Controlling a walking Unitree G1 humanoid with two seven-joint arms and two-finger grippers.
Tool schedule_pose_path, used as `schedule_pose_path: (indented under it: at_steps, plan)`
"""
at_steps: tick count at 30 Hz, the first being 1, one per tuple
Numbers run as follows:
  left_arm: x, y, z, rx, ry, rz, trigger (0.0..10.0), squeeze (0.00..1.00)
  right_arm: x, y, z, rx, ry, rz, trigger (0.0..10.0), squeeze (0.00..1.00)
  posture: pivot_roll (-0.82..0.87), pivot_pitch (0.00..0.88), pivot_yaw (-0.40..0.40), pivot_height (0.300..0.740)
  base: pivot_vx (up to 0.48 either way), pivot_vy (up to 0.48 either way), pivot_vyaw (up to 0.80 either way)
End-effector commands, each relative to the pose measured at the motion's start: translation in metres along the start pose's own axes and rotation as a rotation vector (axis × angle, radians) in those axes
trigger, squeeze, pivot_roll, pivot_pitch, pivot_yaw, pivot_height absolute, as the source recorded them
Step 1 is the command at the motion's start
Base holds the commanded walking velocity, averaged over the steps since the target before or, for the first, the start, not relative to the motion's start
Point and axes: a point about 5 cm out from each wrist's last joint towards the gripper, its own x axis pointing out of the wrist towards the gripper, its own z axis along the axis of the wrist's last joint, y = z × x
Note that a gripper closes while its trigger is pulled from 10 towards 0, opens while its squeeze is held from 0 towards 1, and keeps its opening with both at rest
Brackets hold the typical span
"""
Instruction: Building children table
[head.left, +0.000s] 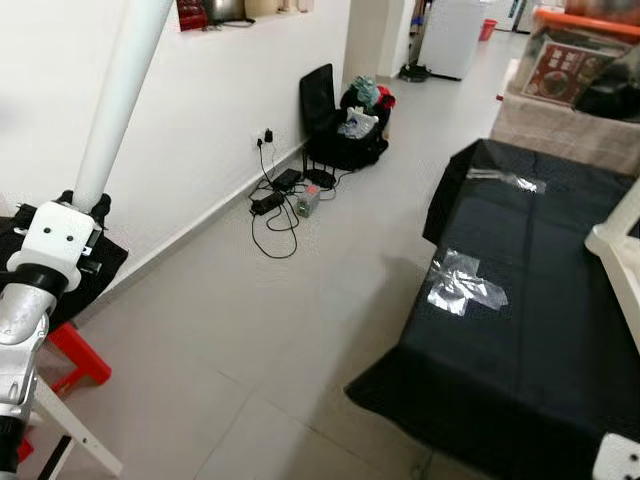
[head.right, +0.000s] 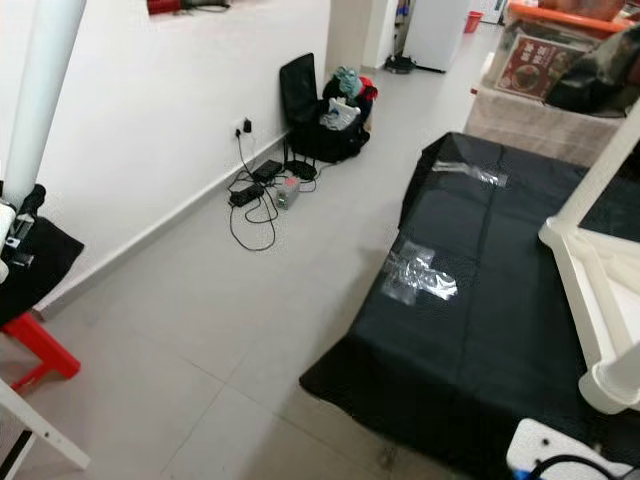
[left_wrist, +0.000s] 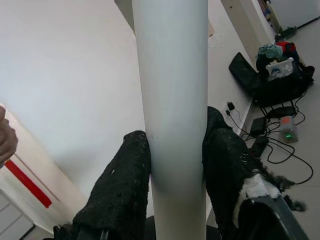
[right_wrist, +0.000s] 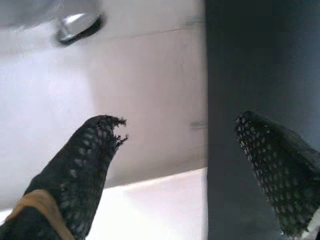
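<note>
My left gripper (left_wrist: 175, 145) is shut on a long white round table leg (left_wrist: 172, 90), which it holds upright near the wall; the leg (head.left: 120, 100) rises out of frame above the wrist. The white table frame (head.right: 590, 290) lies on a black cloth (head.right: 480, 300) at the right, with one leg (head.right: 610, 165) standing up from it. My right gripper (right_wrist: 180, 130) is open, its fingers (right_wrist: 85, 155) spread over a white surface and the cloth's dark edge, holding nothing.
A red stool (head.left: 75, 355) and a white slat (head.left: 70, 430) sit at the lower left. Cables and a power strip (head.left: 280, 200) lie by the wall, beside a black bag (head.left: 345, 130). A person's hand (left_wrist: 5, 140) shows beside the leg. Grey floor tiles (head.left: 280, 330) lie in between.
</note>
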Motion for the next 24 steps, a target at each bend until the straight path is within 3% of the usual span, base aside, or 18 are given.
schedule_pose_path:
  at_steps: [1,5,7,8,10,11,12,13,14,16,18,24]
  plan:
    - [0.000,-0.003,-0.001,-0.027,0.002,0.001,10.0,0.00,-0.001,0.004,0.003,-0.086,-0.001,0.050,10.0,0.00,-0.07,0.000,-0.110,0.740,0.000,0.000,0.00]
    - [0.000,-0.002,-0.001,-0.032,0.000,0.007,10.0,0.00,-0.004,-0.005,0.019,-0.109,-0.080,0.043,10.0,0.00,-0.06,0.000,-0.117,0.740,0.000,0.000,0.00]
    - [0.000,-0.001,-0.001,-0.038,-0.004,0.015,10.0,0.00,-0.008,-0.032,0.054,-0.010,-0.298,-0.109,10.0,0.00,-0.05,0.000,-0.117,0.740,0.000,0.000,0.00]
    - [0.000,-0.001,-0.001,-0.038,-0.004,0.015,10.0,0.00,-0.008,-0.032,0.054,-0.010,-0.298,-0.109,10.0,0.00,-0.05,0.000,-0.117,0.740,0.000,0.000,0.00]
    - [0.001,-0.004,0.001,-0.045,-0.013,0.005,10.0,0.00,-0.015,-0.048,0.091,0.088,-0.554,-0.203,10.0,0.00,-0.04,0.000,-0.113,0.740,0.000,0.000,0.00]
    - [0.001,-0.004,0.001,-0.045,-0.013,0.005,10.0,0.00,-0.015,-0.048,0.091,0.088,-0.554,-0.203,10.0,0.00,-0.04,0.000,-0.113,0.740,0.000,0.000,0.00]
    - [0.001,-0.005,0.001,-0.047,-0.016,-0.001,10.0,0.00,-0.019,-0.050,0.104,0.121,-0.647,-0.212,10.0,0.00,-0.04,0.000,-0.113,0.740,0.000,0.000,0.00]
    - [0.002,-0.006,0.002,-0.052,-0.020,-0.006,10.0,0.00,-0.022,-0.051,0.118,0.175,-0.760,-0.204,10.0,0.00,-0.03,0.000,-0.115,0.740,0.000,0.000,0.00]
    - [0.002,-0.006,0.002,-0.052,-0.020,-0.006,10.0,0.00,-0.022,-0.051,0.118,0.175,-0.760,-0.204,10.0,0.00,-0.03,0.000,-0.115,0.740,0.000,0.000,0.00]
    - [0.004,-0.010,0.003,-0.067,-0.028,-0.038,10.0,0.00,-0.024,-0.047,0.143,0.305,-0.985,-0.123,10.0,0.00,-0.01,0.000,-0.111,0.740,0.000,0.000,0.00]
    - [0.005,-0.016,0.003,-0.080,-0.028,-0.086,10.0,0.00,-0.023,-0.044,0.157,0.381,-1.107,-0.043,10.0,0.00,-0.01,0.000,-0.111,0.740,0.000,0.000,0.00]
    - [0.006,-0.034,-0.006,-0.124,0.020,-0.215,10.0,0.00,-0.019,-0.041,0.174,0.499,-1.229,0.067,10.0,0.00,0.00,0.000,-0.106,0.740,0.000,0.000,0.00]
